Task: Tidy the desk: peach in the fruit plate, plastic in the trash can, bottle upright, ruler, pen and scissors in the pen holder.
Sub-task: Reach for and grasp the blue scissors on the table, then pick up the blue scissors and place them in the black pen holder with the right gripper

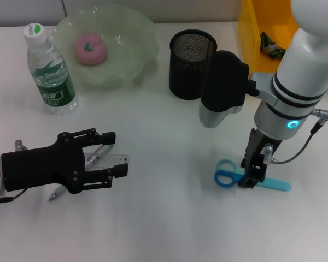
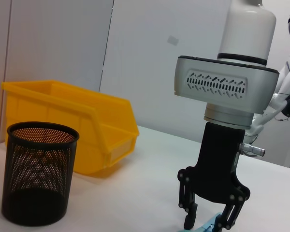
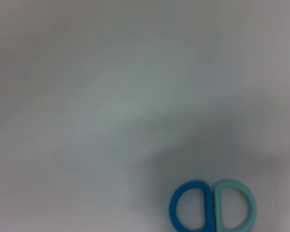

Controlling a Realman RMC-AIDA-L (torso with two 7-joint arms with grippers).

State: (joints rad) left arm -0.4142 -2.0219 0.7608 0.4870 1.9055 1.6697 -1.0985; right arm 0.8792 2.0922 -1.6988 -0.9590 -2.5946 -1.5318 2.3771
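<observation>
Peach (image 1: 89, 48) in fruit plate (image 1: 132, 33); wrapper (image 1: 271, 46) in yellow bin (image 1: 249, 33)

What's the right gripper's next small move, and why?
Probably close on the scissors. The right gripper is down at the table, fingers open astride the scissors just past the handle loops. The pen holder stands empty behind, ready for the drop.

The desk (image 1: 169, 229) is showing a smooth, matt white surface. The pen holder (image 1: 192, 64) is looking like black metal mesh, the fruit plate (image 1: 136, 33) like glossy translucent green glass or plastic. The bottle (image 1: 51, 71) is gleaming as clear plastic, the scissors (image 1: 229, 176) as smooth blue plastic, the trash can (image 2: 82, 121) as shiny yellow plastic.
</observation>
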